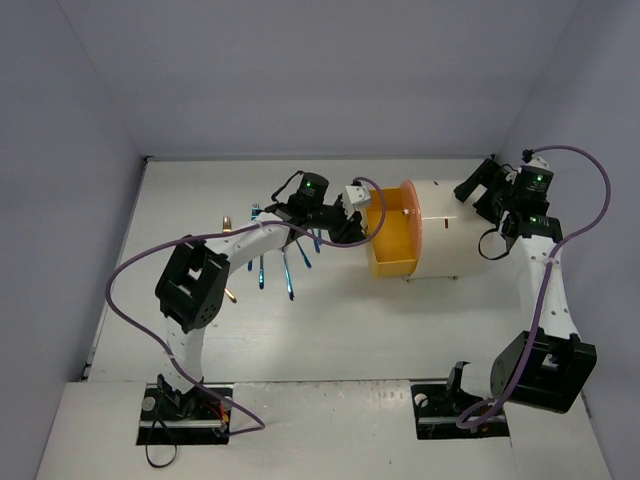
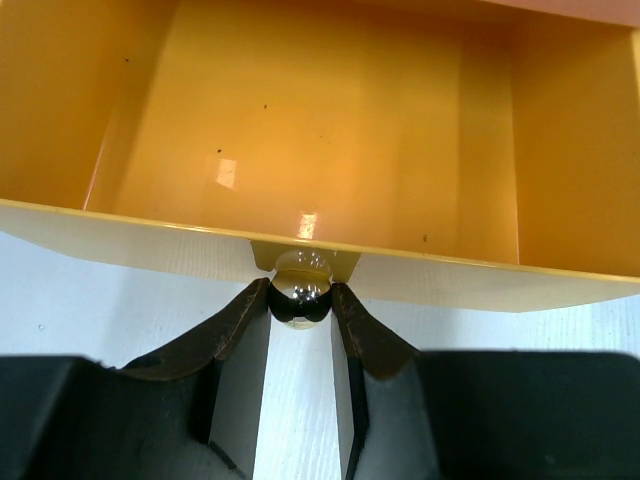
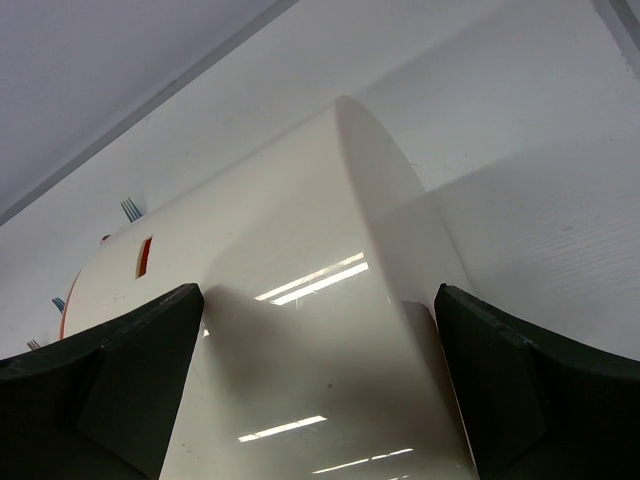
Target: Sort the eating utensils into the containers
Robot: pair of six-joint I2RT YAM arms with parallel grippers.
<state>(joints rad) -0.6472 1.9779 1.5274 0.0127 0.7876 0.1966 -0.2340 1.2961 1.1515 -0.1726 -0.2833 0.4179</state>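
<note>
Gripping now: your left gripper is clenched on the shiny knob at frame centre.
Drawer: the orange drawer fills the upper frame, pulled out of the white cabinet.
Right gripper: your right gripper stands spread wide, straddling the cabinet's far end; contact unclear.
Utensils: blue forks and spoons lie centre-left on the table, beneath your left arm.

One white cabinet, one open orange drawer, one shiny knob, several blue utensils, two tools.
</note>
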